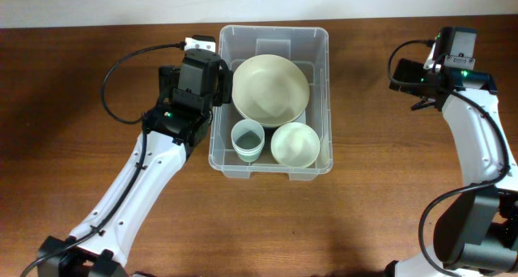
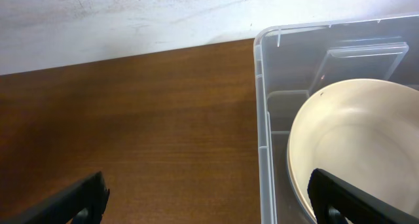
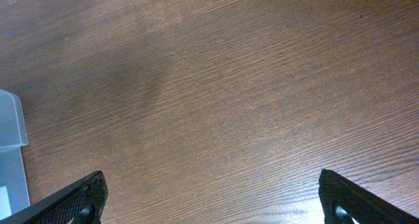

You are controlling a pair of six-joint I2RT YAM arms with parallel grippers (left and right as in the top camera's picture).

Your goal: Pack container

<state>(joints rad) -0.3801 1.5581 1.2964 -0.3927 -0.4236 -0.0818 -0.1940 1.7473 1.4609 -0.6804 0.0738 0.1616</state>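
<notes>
Wooden tabletop point(image 1: 364, 220); the bin point(image 1: 327, 83) sits upper centre, holding a big bowl point(image 1: 271, 88), small bowl point(image 1: 295, 143) and cup point(image 1: 248, 138); left fingers point(image 2: 347, 201) spread apart at its left rim, right fingers point(image 3: 75, 199) spread over bare wood at right

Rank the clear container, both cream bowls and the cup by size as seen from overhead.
Largest to smallest:
1. the container, which holds the rest
2. the large cream bowl
3. the small cream bowl
4. the cup, somewhat narrower than the small cream bowl
</notes>
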